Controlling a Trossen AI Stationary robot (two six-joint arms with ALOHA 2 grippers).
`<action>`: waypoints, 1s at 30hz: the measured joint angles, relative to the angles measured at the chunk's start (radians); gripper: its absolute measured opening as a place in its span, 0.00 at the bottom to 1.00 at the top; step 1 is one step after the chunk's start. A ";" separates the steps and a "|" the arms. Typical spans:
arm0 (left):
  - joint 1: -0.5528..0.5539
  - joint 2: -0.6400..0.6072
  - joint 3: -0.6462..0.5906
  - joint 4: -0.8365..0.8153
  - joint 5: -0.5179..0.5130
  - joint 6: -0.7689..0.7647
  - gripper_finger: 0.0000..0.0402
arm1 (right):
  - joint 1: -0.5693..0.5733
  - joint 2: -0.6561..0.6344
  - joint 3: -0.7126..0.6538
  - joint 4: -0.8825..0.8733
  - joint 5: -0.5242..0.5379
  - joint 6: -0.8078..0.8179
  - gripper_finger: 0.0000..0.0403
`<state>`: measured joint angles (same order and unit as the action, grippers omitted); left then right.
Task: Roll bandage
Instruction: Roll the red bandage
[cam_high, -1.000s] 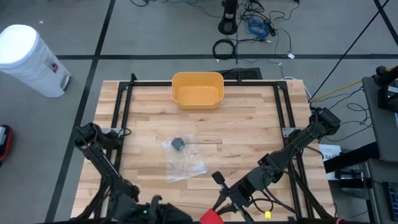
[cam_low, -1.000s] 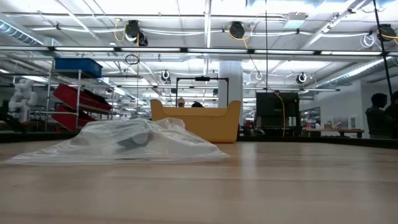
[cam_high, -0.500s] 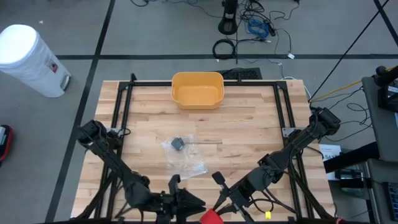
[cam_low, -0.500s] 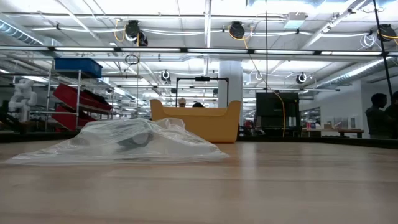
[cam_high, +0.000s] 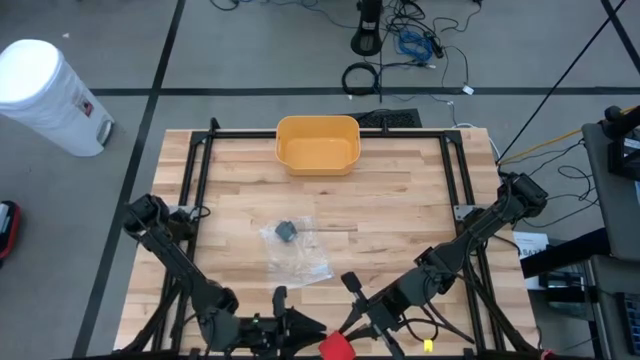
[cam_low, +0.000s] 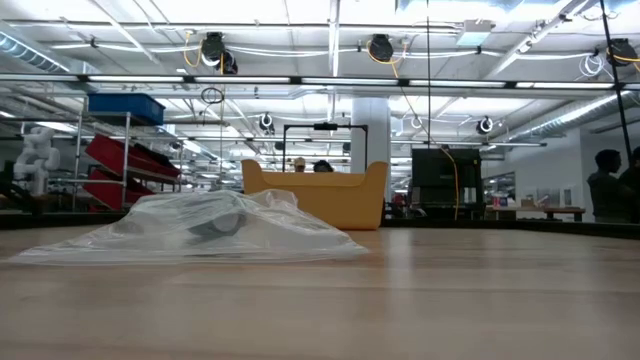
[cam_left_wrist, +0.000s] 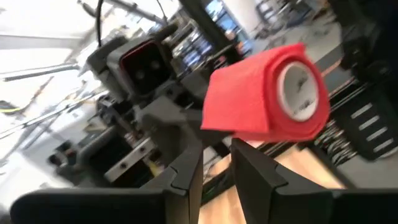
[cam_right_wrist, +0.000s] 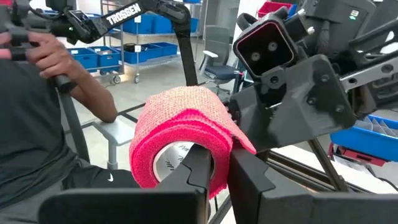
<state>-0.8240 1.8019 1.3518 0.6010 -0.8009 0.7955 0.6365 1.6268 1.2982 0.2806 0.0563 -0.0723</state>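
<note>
In the high view, a white bin (cam_high: 48, 95) stands on the floor at the upper left of the frame. The wooden table (cam_high: 400, 215) fills the middle. A yellow tub (cam_high: 318, 144) sits at its top edge. A clear plastic bag (cam_high: 294, 252) with a small dark thing inside lies near the middle of the table, a bit to the left.

At the bottom edge of the frame the two arms meet. The left gripper (cam_high: 283, 322) is at the bottom middle-left. Its fingers are close together, with only a thin gap, and they hold nothing. Just to its right is the red bandage roll (cam_high: 335, 347), right at the bottom edge. The right gripper (cam_high: 350, 318) is beside it. In the right wrist view its fingers (cam_right_wrist: 202, 163) are squeezed narrow on the side of the roll (cam_right_wrist: 183, 134), reaching into the white core. A person stands behind.

In the left wrist view the roll (cam_left_wrist: 267, 93) shows at the upper right, with its white core facing out.

To roll it well, I think one gripper should hold the roll tight and not let it slip. The other should keep the loose end pulled flat and snug, so the bandage winds on straight with no bumps. Go slow, because both grippers are very close and could knock each other.
</note>
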 joint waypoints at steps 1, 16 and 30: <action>-0.008 0.000 0.000 0.000 -0.031 0.017 0.22 | 0.000 0.000 0.000 -0.001 0.000 0.000 0.07; -0.025 -0.001 0.000 0.164 -0.085 -0.052 0.23 | -0.014 0.000 0.000 -0.007 0.001 0.000 0.07; -0.001 -0.001 0.000 0.060 -0.045 -0.223 0.23 | -0.028 0.000 0.000 -0.014 0.002 -0.003 0.07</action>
<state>-0.8249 1.8011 1.3518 0.6609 -0.8457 0.5728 0.6082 1.6268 1.2984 0.2668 0.0578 -0.0754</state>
